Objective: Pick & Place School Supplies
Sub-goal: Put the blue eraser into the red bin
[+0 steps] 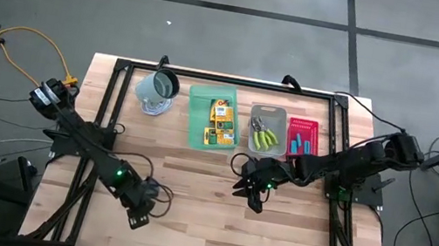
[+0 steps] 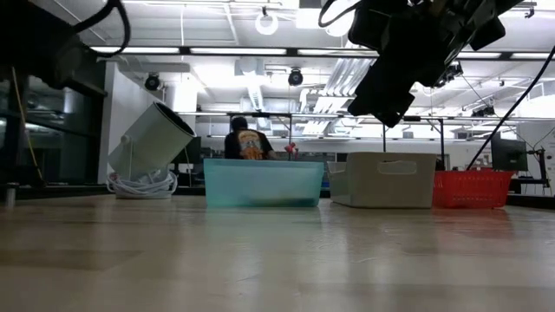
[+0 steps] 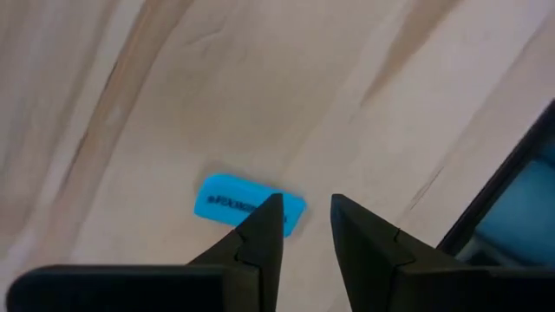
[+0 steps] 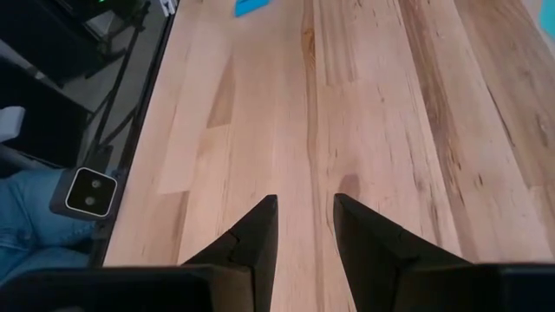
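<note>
A small cyan-blue piece lies flat on the bare wood near the table's front left. My left gripper hovers over it, pointing steeply down. It is open, and the piece lies just outside one fingertip, not between the two. In the high view this gripper hides the piece. My right gripper stands open above the table's middle with nothing between its fingers. The same cyan piece shows far off in its wrist view. Yellow-orange boxes lie in the green tray, plier-like tools in the grey tray, and cyan pieces in the red tray.
The three trays stand in a row at the table's far side. A grey-green metal mug is at their left, tilted on a whitish thing. A black frame runs around the table. A person is in the room behind.
</note>
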### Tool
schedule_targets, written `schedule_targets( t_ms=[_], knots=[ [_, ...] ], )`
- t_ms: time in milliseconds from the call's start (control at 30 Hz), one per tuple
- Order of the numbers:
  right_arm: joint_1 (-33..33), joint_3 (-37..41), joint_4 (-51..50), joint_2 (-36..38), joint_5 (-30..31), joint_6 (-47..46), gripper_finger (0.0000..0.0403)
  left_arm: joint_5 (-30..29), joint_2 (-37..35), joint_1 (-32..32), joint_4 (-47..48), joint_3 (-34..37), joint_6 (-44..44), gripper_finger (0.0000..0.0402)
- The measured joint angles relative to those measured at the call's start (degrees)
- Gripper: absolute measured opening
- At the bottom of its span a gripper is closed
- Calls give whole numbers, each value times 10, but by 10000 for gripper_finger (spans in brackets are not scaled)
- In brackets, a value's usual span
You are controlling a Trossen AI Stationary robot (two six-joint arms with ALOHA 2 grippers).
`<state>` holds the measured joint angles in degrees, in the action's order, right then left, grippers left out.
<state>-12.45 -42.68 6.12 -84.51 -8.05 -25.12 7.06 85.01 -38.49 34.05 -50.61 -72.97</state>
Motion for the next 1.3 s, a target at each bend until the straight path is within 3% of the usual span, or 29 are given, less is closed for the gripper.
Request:
schedule_targets(
  t_ms=[233,600,900,1300],
  knots=[
    [-6,0,7,0,2,-4,105,64,0,18,19,0,137,92],
    [-29,0,60,0,5,-22,105,171,0,70,62,0,257,92],
    [-44,0,77,0,6,-42,105,185,0,107,66,2,372,92],
    [-57,0,78,0,6,-61,105,168,0,112,71,39,395,92]
  ],
)
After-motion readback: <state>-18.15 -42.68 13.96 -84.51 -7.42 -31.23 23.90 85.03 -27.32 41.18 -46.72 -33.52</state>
